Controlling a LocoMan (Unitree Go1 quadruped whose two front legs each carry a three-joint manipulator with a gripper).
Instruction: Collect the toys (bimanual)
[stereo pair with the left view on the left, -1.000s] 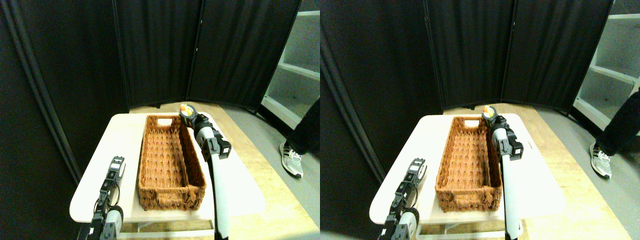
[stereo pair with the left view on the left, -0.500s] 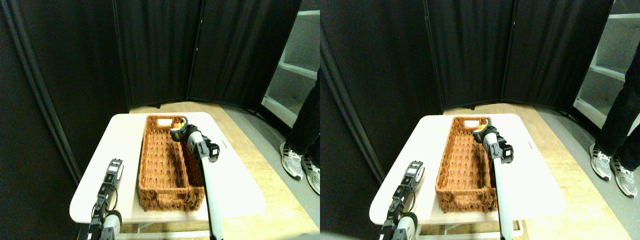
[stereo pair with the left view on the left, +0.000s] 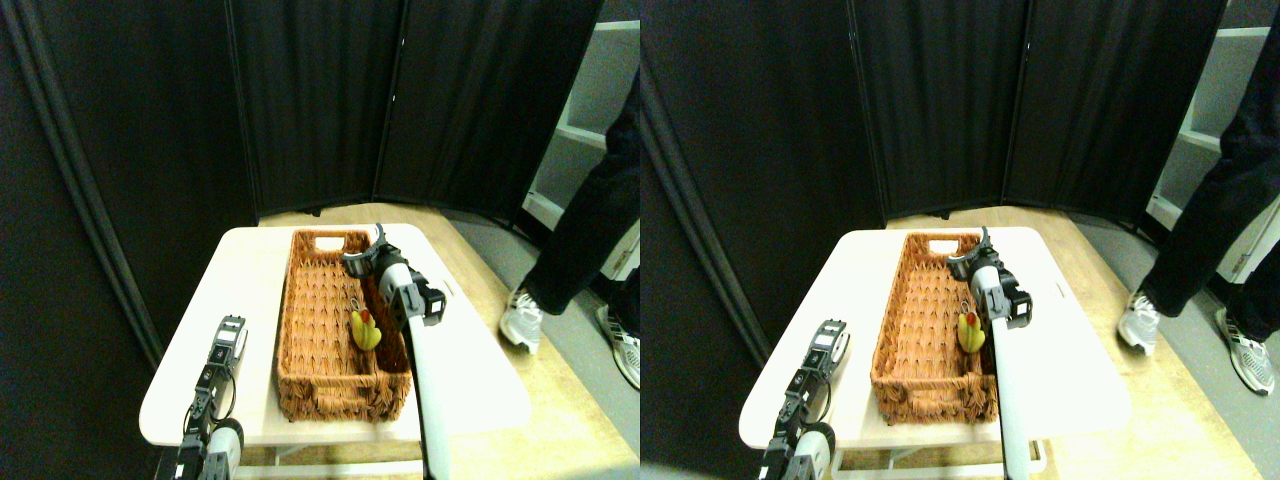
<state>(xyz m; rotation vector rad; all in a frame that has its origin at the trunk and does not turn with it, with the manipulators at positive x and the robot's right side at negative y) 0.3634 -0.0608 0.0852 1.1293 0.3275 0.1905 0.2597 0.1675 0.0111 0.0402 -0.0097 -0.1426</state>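
Note:
A yellow duck toy (stereo pair with the left view on the left: 365, 330) with an orange beak lies inside the long brown wicker basket (stereo pair with the left view on the left: 340, 388), against its right wall near the middle. My right gripper (stereo pair with the left view on the left: 366, 250) hangs above the basket's far right corner, open, with nothing between its fingers. Over the table's left front part, left of the basket, my left gripper (stereo pair with the left view on the left: 231, 332) points forward with nothing near it. No other toys show.
The basket stands lengthwise on a pale low table (stereo pair with the left view on the left: 470, 385). Black curtains close off the back and left. A person's legs and shoes (stereo pair with the left view on the left: 522, 318) are on the floor close to the table's right side, before white shelves (stereo pair with the left view on the left: 590, 110).
The right gripper carried the duck from beyond the far right corner over the basket, then opened; the duck dropped into the basket. The person stepped closer from the right. The left arm stayed put.

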